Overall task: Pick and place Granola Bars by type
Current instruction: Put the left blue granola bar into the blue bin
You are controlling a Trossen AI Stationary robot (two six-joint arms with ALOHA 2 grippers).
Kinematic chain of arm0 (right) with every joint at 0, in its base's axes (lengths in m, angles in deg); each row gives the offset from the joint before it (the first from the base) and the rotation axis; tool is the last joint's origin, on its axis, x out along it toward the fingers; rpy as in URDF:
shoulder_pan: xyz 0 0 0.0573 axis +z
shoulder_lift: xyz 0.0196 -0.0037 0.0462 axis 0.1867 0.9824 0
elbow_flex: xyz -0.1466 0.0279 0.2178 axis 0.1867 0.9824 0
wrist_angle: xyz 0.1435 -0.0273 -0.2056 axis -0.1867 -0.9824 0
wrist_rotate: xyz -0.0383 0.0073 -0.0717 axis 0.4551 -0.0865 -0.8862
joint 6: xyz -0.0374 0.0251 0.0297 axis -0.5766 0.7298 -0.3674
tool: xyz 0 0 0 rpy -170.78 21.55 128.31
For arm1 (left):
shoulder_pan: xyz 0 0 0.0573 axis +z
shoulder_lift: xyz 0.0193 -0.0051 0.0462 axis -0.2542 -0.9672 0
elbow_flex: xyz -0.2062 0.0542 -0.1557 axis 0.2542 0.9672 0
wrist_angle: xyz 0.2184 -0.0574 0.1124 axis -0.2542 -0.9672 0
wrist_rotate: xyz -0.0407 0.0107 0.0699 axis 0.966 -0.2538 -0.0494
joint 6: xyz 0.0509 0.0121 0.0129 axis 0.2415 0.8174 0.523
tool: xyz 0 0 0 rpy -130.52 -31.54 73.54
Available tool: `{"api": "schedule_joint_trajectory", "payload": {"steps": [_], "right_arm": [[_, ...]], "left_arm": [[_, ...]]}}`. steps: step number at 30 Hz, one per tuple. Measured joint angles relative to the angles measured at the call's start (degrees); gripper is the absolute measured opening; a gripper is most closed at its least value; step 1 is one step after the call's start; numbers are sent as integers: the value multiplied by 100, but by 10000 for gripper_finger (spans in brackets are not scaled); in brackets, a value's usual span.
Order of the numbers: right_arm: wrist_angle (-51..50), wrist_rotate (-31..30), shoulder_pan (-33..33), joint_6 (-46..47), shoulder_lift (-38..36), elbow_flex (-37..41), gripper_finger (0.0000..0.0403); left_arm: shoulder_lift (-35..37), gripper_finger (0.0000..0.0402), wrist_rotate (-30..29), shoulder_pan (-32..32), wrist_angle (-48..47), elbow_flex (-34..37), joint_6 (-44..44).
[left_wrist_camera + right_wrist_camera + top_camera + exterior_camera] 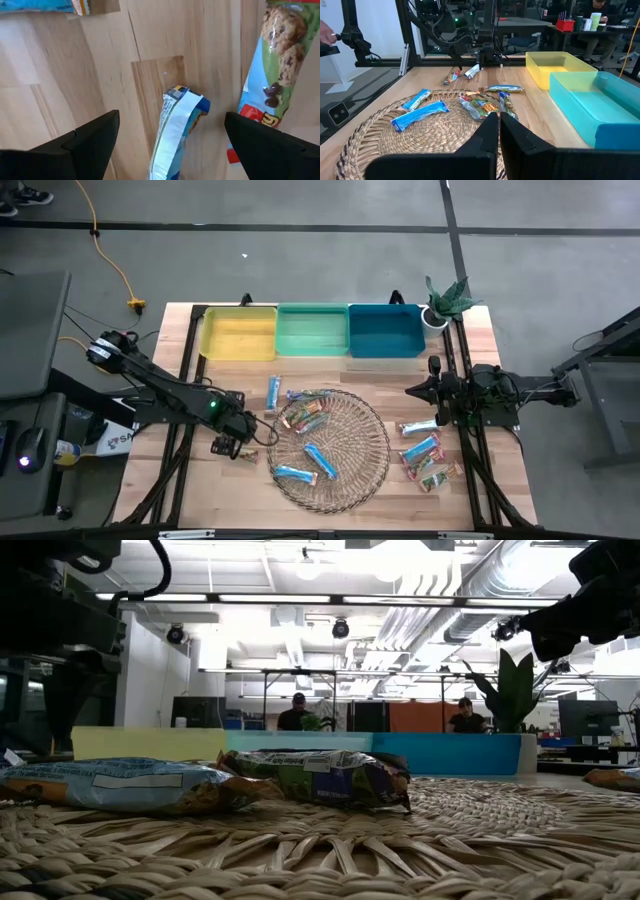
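Left gripper [232,446] low over the table's left front part, just off the wicker tray's [372,470] left rim, fingers [82,142] spread wide either side of a silvery-blue bar [175,131] lying on the wood; not closed on it. A green-and-red bar [272,70] lies just beside, outside one finger. Right gripper [412,390] hangs above the table near the right edge, in front of the blue bin [385,330], fingers pressed together, holding nothing. Granola bars scattered: bright blue ones [320,461] on the tray's front half, multicoloured ones [305,412] on its back-left part, one blue bar [273,392] on the wood between tray and yellow bin [238,335], a cluster [424,452] on the wood by the right edge. Green bin [312,330] sits between yellow and blue along the back edge; small potted plant [441,302] at the back right corner. People [293,715] sit at desks beyond the table.
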State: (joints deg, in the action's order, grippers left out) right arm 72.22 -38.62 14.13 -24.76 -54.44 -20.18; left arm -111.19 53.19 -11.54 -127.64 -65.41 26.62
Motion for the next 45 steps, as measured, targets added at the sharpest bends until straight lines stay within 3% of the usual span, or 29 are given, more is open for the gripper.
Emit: {"api": "schedule_joint_trajectory", "payload": {"steps": [10, 30, 45], "right_arm": [[1, 0, -2, -1, -1, -1, 0], [0, 1, -2, 0, -2, 0, 0], [0, 0, 0, 0, 0, -2, 0]], "left_arm": [[-22, 358, 192, 0, 43, 464, -755], [-11, 353, 302, 2, 697, 911, -836], [-17, 201, 273, -6, 1035, 909, -706]]}}
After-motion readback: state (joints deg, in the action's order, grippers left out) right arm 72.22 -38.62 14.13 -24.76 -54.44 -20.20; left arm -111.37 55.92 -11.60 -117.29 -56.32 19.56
